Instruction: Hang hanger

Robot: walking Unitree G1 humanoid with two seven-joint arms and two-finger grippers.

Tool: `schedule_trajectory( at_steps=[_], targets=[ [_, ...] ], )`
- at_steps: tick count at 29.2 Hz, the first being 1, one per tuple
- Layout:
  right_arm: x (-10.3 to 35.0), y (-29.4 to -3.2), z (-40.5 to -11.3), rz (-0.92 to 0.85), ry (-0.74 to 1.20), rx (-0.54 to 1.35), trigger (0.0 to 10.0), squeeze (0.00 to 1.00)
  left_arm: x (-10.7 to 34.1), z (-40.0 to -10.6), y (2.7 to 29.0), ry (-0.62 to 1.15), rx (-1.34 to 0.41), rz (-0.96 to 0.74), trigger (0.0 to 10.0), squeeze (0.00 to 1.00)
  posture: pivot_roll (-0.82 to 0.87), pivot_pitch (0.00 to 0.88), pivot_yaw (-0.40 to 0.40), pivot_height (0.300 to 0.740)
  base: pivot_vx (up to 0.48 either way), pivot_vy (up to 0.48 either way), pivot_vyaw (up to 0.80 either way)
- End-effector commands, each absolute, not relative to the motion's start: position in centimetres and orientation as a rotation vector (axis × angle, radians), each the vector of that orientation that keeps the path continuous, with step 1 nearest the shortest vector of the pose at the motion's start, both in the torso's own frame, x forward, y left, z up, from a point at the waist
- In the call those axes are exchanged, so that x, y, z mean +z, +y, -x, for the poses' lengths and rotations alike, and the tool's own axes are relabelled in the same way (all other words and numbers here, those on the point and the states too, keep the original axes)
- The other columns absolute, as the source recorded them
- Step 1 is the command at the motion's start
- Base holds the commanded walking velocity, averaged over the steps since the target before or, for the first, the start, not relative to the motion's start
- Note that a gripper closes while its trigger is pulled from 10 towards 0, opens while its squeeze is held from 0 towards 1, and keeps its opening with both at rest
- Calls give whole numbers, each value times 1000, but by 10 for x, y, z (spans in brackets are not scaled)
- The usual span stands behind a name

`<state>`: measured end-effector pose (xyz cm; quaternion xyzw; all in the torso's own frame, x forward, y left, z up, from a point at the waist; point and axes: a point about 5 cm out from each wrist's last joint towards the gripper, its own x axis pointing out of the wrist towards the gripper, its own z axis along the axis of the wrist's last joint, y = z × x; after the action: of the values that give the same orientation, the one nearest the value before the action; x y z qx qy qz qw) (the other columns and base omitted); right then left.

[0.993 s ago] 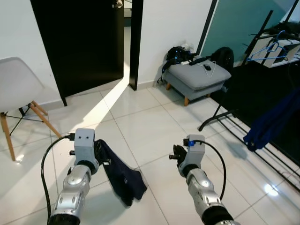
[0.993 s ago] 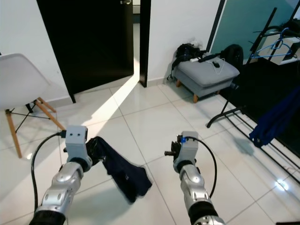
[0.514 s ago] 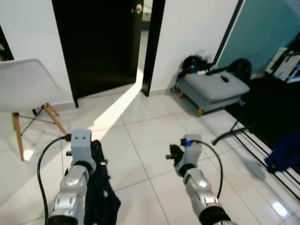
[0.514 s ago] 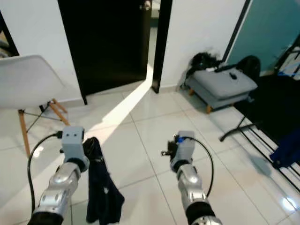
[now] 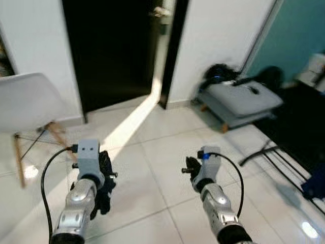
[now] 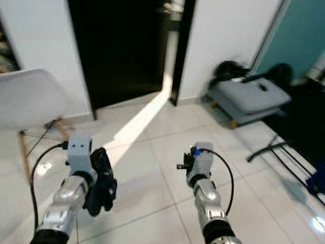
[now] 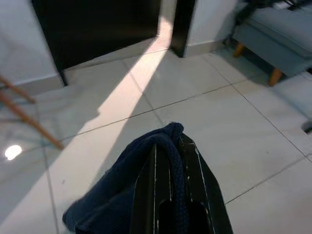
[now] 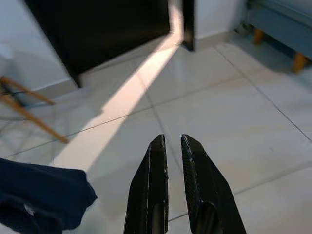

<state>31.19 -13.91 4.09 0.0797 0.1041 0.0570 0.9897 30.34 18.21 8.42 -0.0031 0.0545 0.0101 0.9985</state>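
Note:
My left gripper (image 7: pixel 168 142) is shut on a dark blue garment (image 7: pixel 117 200), which is bunched over its black fingers and hangs beside my left forearm (image 5: pixel 104 185). No hanger can be made out in the cloth. My right gripper (image 8: pixel 171 140) is held out over the white floor tiles, its fingers (image 8: pixel 155 161) close together with nothing between them; it also appears at the end of the right arm (image 5: pixel 191 166). The eye views are blurred.
A white chair (image 5: pixel 25 101) with wooden legs stands at the left. A dark doorway (image 5: pixel 111 46) is ahead. A grey footstool (image 5: pixel 244 99) with black bags behind it sits at the right, beside a black rack base (image 5: pixel 269 152) and a hanging blue cloth (image 5: pixel 316 185).
The camera has turned left, so the chair and door fill more of the view. The blue garment has swung in from the floor side and now hangs bunched against my left arm.

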Motion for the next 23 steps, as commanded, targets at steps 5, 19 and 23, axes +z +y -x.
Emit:
schedule_trajectory(
  at_steps=[5,19,23],
  targets=[
    [39,-147,-310,-168,214,78,10000,0,88,-306,175,92,-13,5,10000,0,-14,50,-54,740,360,0,-800],
    [34,-155,-306,-179,245,5,10000,0,89,-309,173,97,-28,4,10000,0,-19,58,-36,740,360,0,-800],
    [33,-156,-306,-180,245,-2,10000,0,89,-310,173,96,-31,3,10000,0,-19,59,-33,740,360,0,-800]
  ],
)
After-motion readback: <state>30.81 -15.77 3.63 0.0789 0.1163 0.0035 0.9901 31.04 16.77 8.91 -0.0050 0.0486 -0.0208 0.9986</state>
